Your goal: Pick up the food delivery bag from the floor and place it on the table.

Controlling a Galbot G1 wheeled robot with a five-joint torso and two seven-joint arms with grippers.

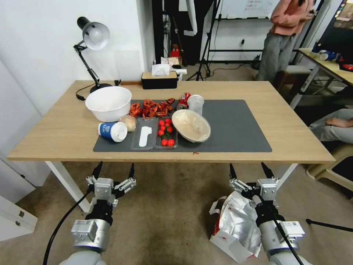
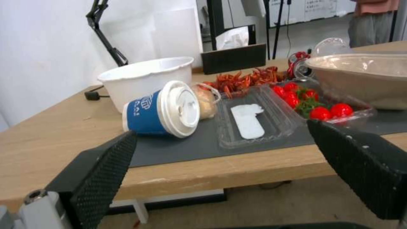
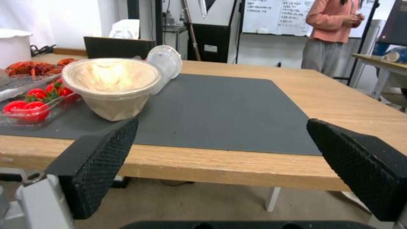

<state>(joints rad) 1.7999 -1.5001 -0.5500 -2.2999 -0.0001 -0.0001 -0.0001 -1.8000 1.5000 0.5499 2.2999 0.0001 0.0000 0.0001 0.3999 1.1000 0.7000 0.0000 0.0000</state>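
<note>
Black ribbed jaws spread wide and empty on both arms, the bag not yet touched

Black pads of the right gripper [image 1: 251, 170] stand far apart, holding nothing, in front of the table's near edge; the food delivery bag [image 1: 235, 224] lies directly beneath and behind those jaws on the floor [image 1: 173, 213], slumped with its silver foil lining upward and a white handle trailing, so the arm looks staged above it for a reach down. Ahead of these jaws the bare half of the dark grey mat [image 3: 220, 108] seems the natural landing spot. The left gripper [image 1: 114, 170], likewise gaping and empty, waits level with it; beyond its jaws the table [image 1: 294, 121] is crowded with a tipped blue cup [image 2: 163, 109], a white bowl [image 2: 144, 78] and tomatoes [image 2: 311, 101]. Farther off stand a desk lamp [image 1: 92, 36] and white walls.
</note>
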